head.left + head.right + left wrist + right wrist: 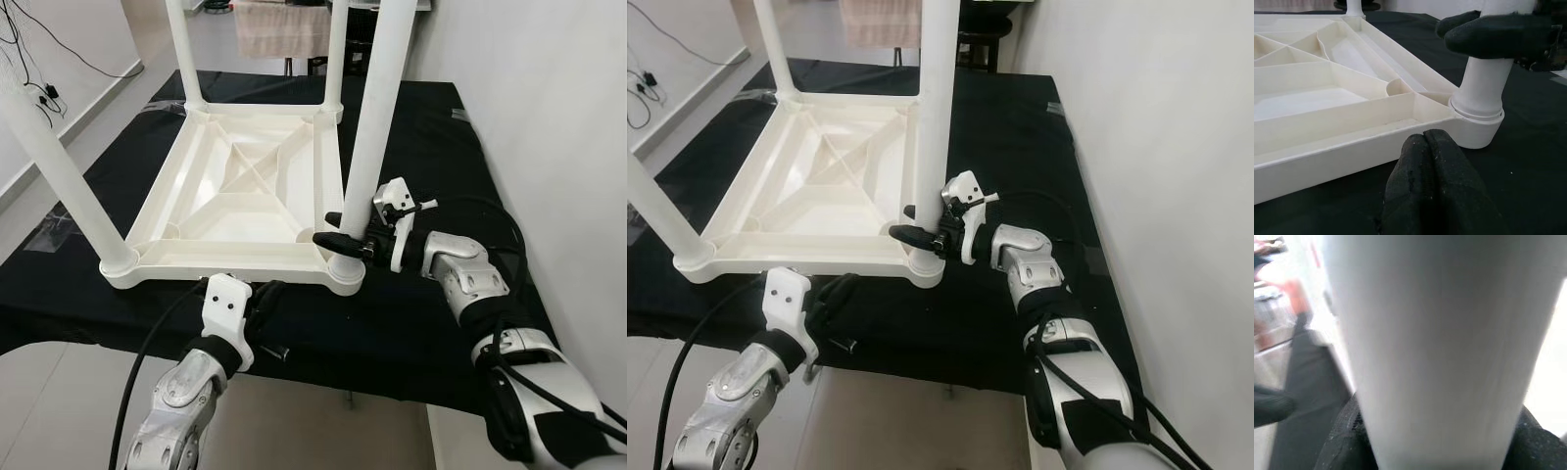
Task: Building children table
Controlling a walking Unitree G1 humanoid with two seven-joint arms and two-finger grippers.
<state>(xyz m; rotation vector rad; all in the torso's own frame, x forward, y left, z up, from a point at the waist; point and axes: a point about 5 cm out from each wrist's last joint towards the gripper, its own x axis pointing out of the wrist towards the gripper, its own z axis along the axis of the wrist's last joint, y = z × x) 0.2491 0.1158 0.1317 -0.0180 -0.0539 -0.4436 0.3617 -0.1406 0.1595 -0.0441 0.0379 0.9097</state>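
A white plastic children's table (225, 269) lies upside down on a black cloth, its ribbed underside facing up and its legs standing in the corner sockets. My right gripper (345, 233) is shut on the near right leg (377, 117) just above its socket. That leg (1435, 347) sits between the fingers in the right wrist view. My left gripper (263, 297) rests shut on the cloth just in front of the table's near rim, holding nothing. Its fingertips (1424, 142) are pressed together, facing the leg's base (1481, 88).
The near left leg (59, 166) leans out over the cloth's left edge. Two far legs (184, 49) (336, 54) stand at the back. A small dark metal part (279, 350) of my left gripper is near the front edge. A white wall (549, 117) runs close on the right, and cables (39, 93) hang against the wall at left.
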